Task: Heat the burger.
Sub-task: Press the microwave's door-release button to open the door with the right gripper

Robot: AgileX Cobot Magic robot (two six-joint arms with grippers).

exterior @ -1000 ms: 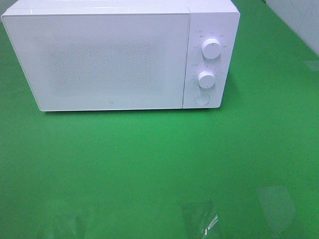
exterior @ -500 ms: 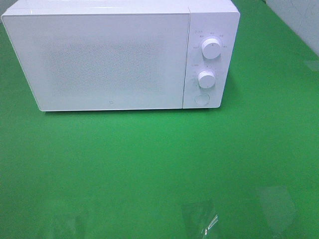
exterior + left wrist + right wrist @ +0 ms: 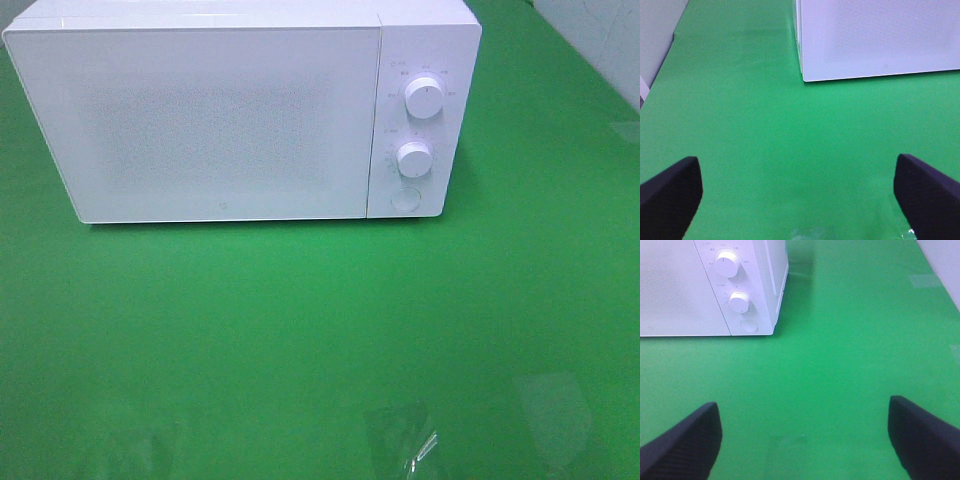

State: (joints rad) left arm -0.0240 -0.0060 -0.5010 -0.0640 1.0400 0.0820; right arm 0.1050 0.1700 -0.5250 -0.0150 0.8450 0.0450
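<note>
The burger is out of view in every frame. A white microwave [image 3: 200,120] stands at the back of the green table with its door shut; it also shows in the left wrist view [image 3: 875,40] and the right wrist view [image 3: 690,290]. My left gripper [image 3: 800,200] hangs open over bare green surface, short of the microwave's left front corner, with nothing between its dark fingers [image 3: 670,200]. My right gripper [image 3: 802,440] is open too, facing the control panel side, and holds nothing. Neither gripper shows in the high view.
The microwave's panel carries an upper knob [image 3: 425,97], a lower knob [image 3: 414,158] and a round button [image 3: 403,199]. A pale wall [image 3: 600,40] borders the table at the back right. Green tabletop [image 3: 320,330] stretches in front of the microwave.
</note>
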